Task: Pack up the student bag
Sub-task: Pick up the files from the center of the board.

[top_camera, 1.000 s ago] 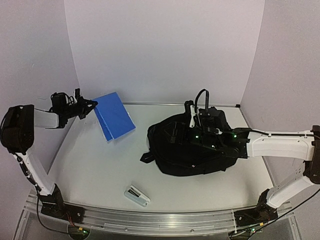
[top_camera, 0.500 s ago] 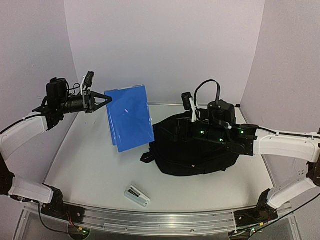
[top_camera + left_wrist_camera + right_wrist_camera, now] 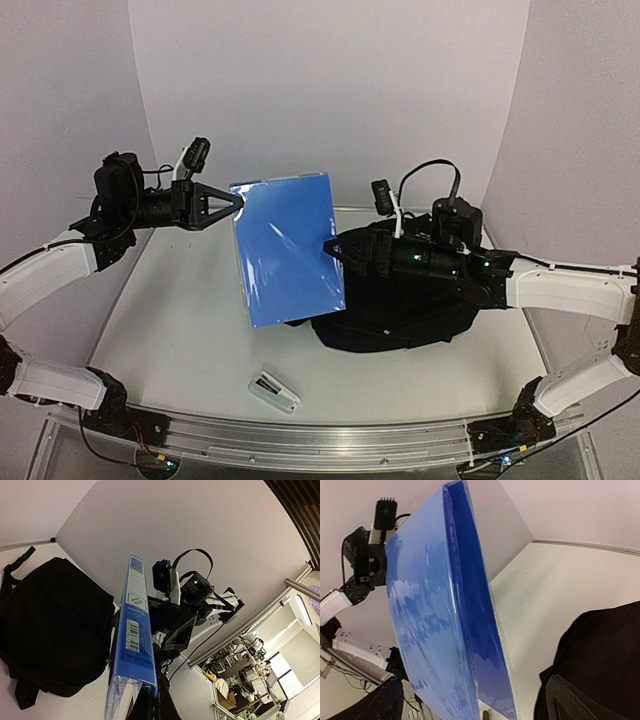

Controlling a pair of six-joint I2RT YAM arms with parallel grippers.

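One student bag [image 3: 405, 315], beneath right end effector [image 3: 345, 254]

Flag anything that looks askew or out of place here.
The blue binder is off the table, pinched near its upper corner by the left gripper, so it hangs tilted in the air beside the student bag. The right gripper is open close beside it. Nothing looks spilled or damaged.

We lose the student bag's [image 3: 400, 320] left side behind the blue binder [image 3: 288, 250], and a white object [image 3: 273, 390] too small to name
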